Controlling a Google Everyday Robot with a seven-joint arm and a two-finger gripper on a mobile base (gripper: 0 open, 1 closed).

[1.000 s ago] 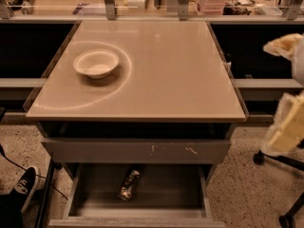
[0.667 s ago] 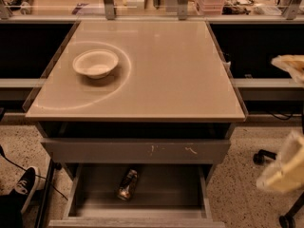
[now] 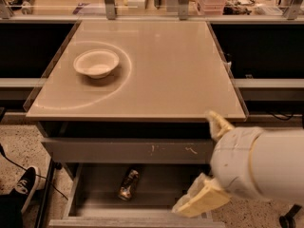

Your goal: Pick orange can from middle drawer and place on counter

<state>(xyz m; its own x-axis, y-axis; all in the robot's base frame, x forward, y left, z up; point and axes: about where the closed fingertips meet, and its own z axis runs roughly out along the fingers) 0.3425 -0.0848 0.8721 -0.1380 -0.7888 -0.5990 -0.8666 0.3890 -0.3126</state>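
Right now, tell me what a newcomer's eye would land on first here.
The bulky white arm fills the lower right, and its gripper is open over the right end of the pulled-out middle drawer. The orange can lies on its side on the drawer floor, left of the gripper and not touching it. Up on the counter, a white bowl sits toward the left.

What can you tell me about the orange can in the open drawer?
The orange can is a slim metal drink can, shiny orange-brown with dark patches. It lies on its side on the grey floor of the middle drawer, slightly left of centre, touching nothing else. The tool hangs open to its right, apart from it.
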